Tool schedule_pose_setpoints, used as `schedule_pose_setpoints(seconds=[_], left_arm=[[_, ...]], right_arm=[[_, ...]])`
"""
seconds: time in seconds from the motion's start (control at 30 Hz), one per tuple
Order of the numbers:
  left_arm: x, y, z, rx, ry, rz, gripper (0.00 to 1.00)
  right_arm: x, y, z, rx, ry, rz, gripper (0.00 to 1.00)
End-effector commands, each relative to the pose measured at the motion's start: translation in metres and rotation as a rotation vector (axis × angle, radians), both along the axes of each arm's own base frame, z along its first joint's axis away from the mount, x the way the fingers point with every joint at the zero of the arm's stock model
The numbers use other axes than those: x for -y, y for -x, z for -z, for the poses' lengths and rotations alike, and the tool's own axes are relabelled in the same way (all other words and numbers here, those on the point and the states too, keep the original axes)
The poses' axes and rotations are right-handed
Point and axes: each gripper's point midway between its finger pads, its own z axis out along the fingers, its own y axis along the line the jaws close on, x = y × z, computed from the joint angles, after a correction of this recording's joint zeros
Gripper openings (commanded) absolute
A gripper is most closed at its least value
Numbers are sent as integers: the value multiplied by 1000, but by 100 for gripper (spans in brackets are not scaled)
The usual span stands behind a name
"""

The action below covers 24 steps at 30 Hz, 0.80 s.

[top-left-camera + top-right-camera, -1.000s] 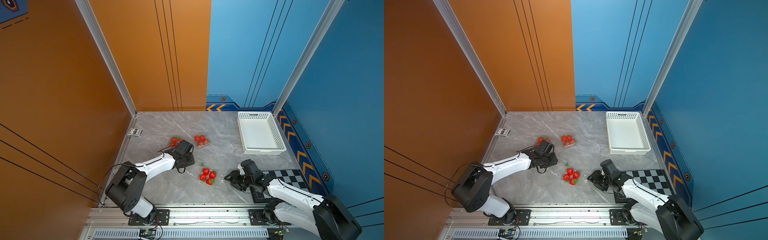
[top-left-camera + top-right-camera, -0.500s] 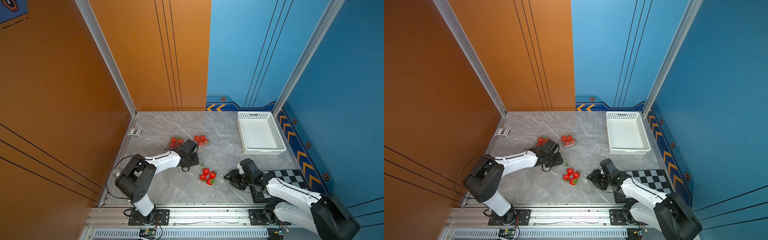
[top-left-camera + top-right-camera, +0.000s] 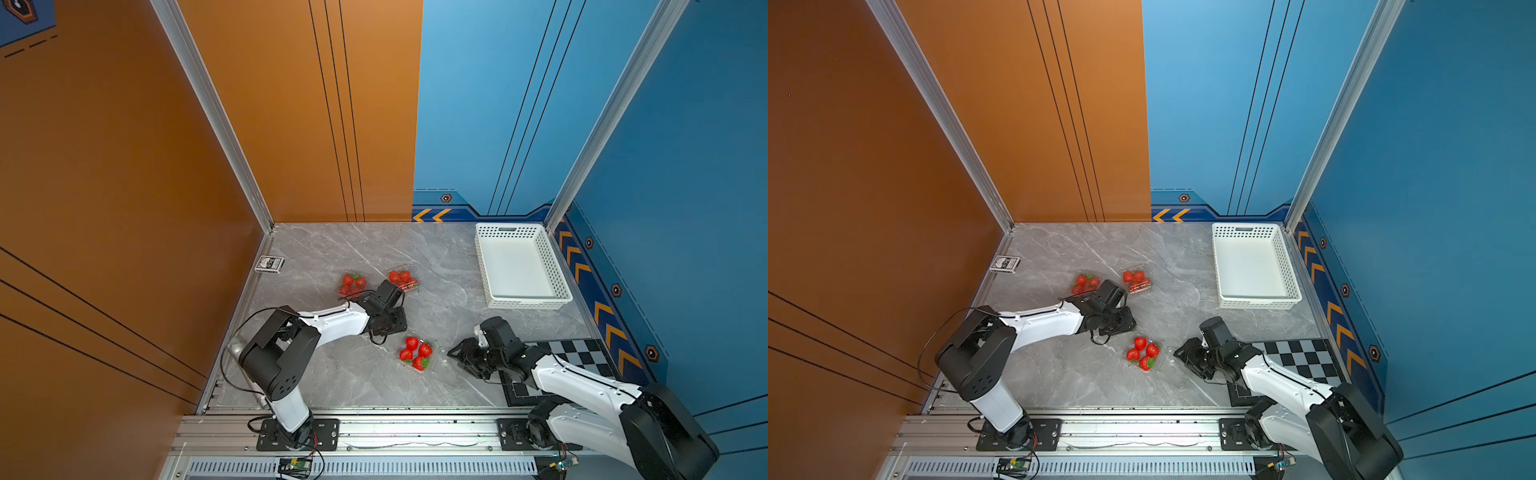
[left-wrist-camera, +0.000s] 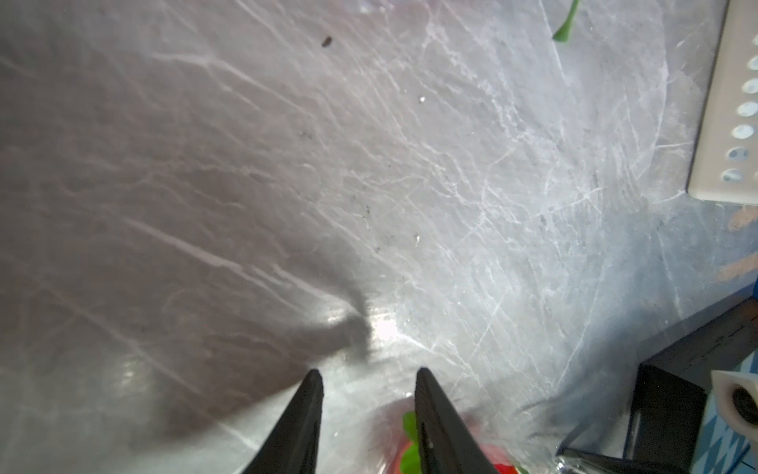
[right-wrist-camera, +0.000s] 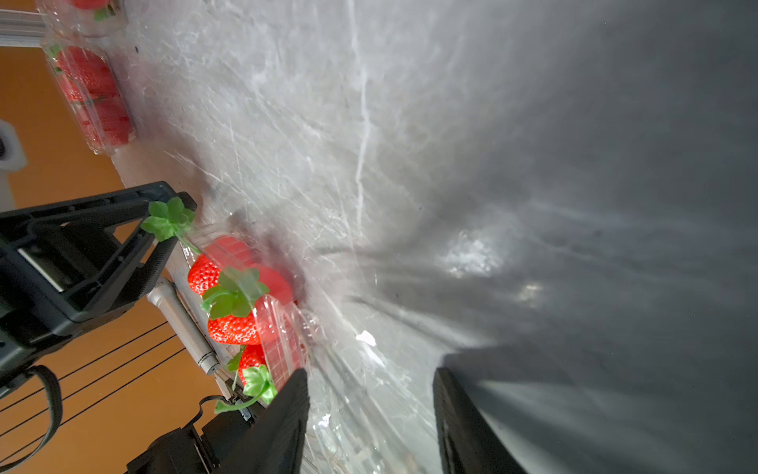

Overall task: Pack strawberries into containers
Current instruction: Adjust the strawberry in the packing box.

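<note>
Three clear clamshell containers hold red strawberries: one far left (image 3: 353,284), one beside it (image 3: 403,280), and a near one (image 3: 417,353) with its lid open. My left gripper (image 3: 400,326) (image 4: 369,371) hovers low just behind the near container, open, with only blurred clear plastic and a strawberry (image 4: 410,451) at its fingers. On that container's right side is my right gripper (image 3: 454,355) (image 5: 371,371), open. Its fingers straddle the flat clear lid (image 5: 361,414). The near container's strawberries (image 5: 229,295) sit beside one finger.
An empty white perforated basket (image 3: 521,266) stands at the back right. A small card box (image 3: 270,264) lies by the left wall. A checkered mat (image 3: 582,357) lies under the right arm. A loose green leafy cap (image 5: 168,217) rests by the left gripper's finger.
The left arm has swung its gripper rightward, from beside the far-left container to just behind the near one. The right gripper has stayed in place, its jaws slightly narrower.
</note>
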Motion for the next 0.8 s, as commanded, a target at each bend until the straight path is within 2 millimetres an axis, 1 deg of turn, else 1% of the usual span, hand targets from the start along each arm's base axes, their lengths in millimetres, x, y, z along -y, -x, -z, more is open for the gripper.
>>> schedule_pose_setpoints(seconds=[0.0, 0.13, 0.4, 0.57, 0.6, 0.67, 0.77], left_arm=[[7, 5, -7, -1, 23, 16, 40], [8, 9, -11, 4, 30, 22, 40], [12, 12, -26, 27, 62, 39, 40], [12, 18, -24, 19, 52, 49, 39], [11, 19, -24, 19, 46, 48, 38], [-3, 18, -24, 32, 0, 20, 38], [-15, 14, -32, 54, -2, -6, 40]], right_arm=[[-3, -4, -3, 25, -12, -16, 52], [-3, -5, -3, 27, -12, -16, 52], [-3, -8, -1, 27, -14, -13, 52], [-2, -11, -2, 31, -16, -8, 52], [-2, -11, -2, 32, -16, -9, 52], [-1, -10, -1, 28, -17, -11, 52], [-1, -10, -2, 32, -18, -8, 52]])
